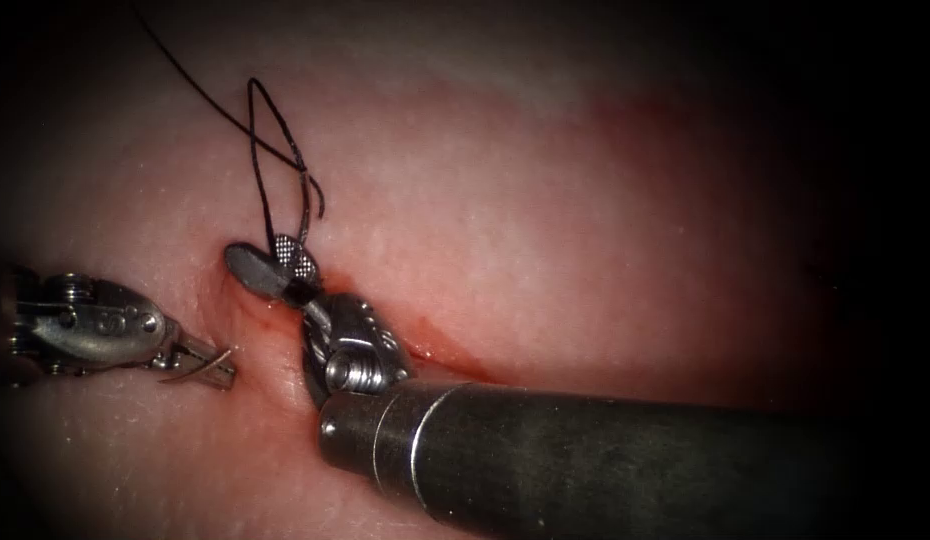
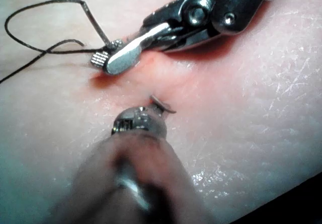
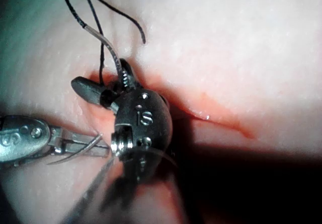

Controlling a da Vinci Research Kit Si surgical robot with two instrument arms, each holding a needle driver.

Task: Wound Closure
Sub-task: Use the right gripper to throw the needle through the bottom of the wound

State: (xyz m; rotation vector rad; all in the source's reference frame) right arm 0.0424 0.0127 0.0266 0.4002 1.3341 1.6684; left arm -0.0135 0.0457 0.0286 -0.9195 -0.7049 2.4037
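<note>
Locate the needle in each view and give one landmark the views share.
Endoscope view: the needle is in the left tool, left of the cut.
Left wrist view: the needle crosses the left tool's tip.
Right wrist view: the needle is in the left tool's jaws.
Shared landmark: the right tool, open at the cut's end.

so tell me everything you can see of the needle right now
The needle is a thin, curved sliver of pale, shiny metal. The left pincer is shut on it, with a short arc sticking out past the jaw tips. It sits left of the cut, just above the tissue, not driven in as far as can be seen. In the right wrist view its curve crosses the jaws. Its join to the thread is not visible.
</note>
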